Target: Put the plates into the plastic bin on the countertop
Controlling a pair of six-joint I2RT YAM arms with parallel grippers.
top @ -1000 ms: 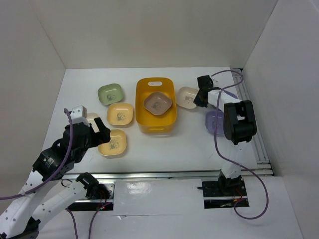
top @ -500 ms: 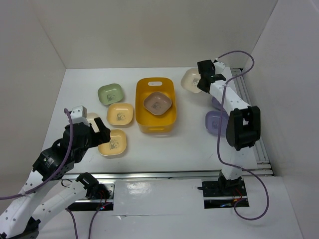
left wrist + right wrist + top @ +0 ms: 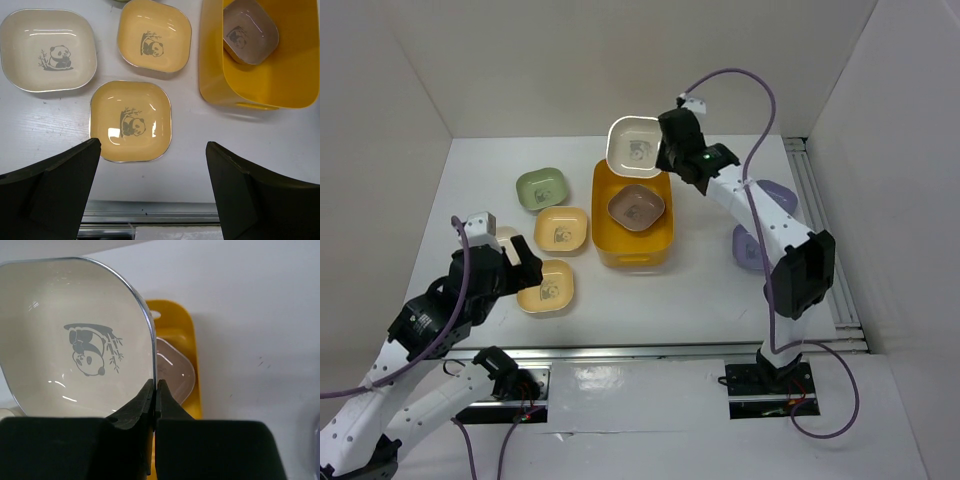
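My right gripper [image 3: 665,160] is shut on the rim of a cream plate [image 3: 634,146] and holds it tilted in the air above the far end of the yellow-orange plastic bin [image 3: 604,215]. In the right wrist view the fingers [image 3: 155,385] pinch the cream plate [image 3: 75,340] over the bin [image 3: 189,340]. A brown plate [image 3: 636,207] lies in the bin. My left gripper [image 3: 152,170] is open and empty above a yellow plate [image 3: 131,121]. A second yellow plate [image 3: 154,35], a cream plate [image 3: 47,50] and a green plate [image 3: 541,188] lie left of the bin.
Two lavender plates [image 3: 750,247] [image 3: 775,192] lie right of the bin, partly behind the right arm. A metal rail [image 3: 825,240] runs along the right wall and another [image 3: 650,352] along the near edge. White walls close in the countertop [image 3: 700,290].
My right gripper has lifted the cream plate from the countertop right of the bin and carried it left, to above the bin's far end. The left arm has hardly moved.
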